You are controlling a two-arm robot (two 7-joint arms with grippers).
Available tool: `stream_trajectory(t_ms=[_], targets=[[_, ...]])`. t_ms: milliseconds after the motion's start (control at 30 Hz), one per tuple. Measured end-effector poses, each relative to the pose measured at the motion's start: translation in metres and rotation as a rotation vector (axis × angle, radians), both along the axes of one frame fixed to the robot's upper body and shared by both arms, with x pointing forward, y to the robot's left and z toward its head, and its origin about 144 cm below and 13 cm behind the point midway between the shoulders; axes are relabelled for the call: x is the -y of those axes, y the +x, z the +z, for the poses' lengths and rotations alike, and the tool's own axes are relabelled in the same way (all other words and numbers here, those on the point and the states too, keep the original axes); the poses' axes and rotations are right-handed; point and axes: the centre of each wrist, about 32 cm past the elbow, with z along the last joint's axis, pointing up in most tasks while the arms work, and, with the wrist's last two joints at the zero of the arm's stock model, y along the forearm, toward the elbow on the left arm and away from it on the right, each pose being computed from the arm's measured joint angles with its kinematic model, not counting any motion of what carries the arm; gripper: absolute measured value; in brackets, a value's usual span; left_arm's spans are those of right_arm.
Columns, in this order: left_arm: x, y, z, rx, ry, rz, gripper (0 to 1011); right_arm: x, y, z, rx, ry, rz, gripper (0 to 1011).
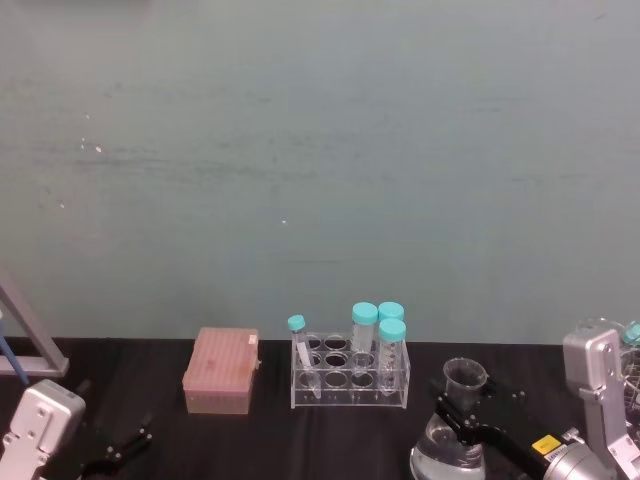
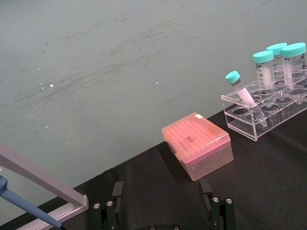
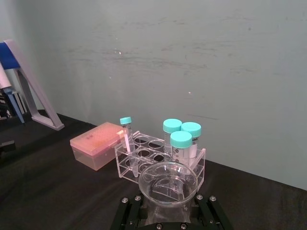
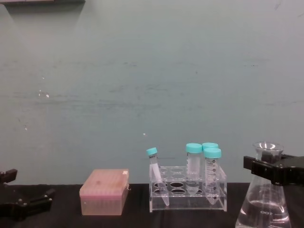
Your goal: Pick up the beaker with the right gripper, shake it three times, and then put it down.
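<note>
The beaker point(image 4: 264, 209) is a clear conical flask standing at the right of the black table, to the right of the tube rack, with a little clear liquid in its wide base. My right gripper point(image 4: 269, 170) is shut on its neck just under the flared rim point(image 1: 465, 378). In the right wrist view the rim point(image 3: 168, 184) shows between the black fingers point(image 3: 129, 213). Its base runs under the chest view's lower edge, so I cannot tell if it touches the table. My left gripper point(image 2: 162, 203) rests open and low at the table's left point(image 1: 118, 447).
A clear tube rack point(image 1: 350, 378) with teal-capped tubes point(image 1: 392, 332) stands mid-table. A pink tip box point(image 1: 222, 371) sits left of it. A grey pipette stand point(image 1: 28, 335) is at the far left. The green wall point(image 1: 320, 150) rises close behind the table.
</note>
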Motion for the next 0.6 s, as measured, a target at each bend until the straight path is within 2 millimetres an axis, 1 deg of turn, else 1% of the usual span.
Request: stream_trajectory(t_ms=[600], targets=[[0.0000, 0.0000, 0.0000, 0.000, 0.000, 0.000, 1000, -0.0011, 0.0022, -0.0023, -0.017, 0.007, -0.002, 457]])
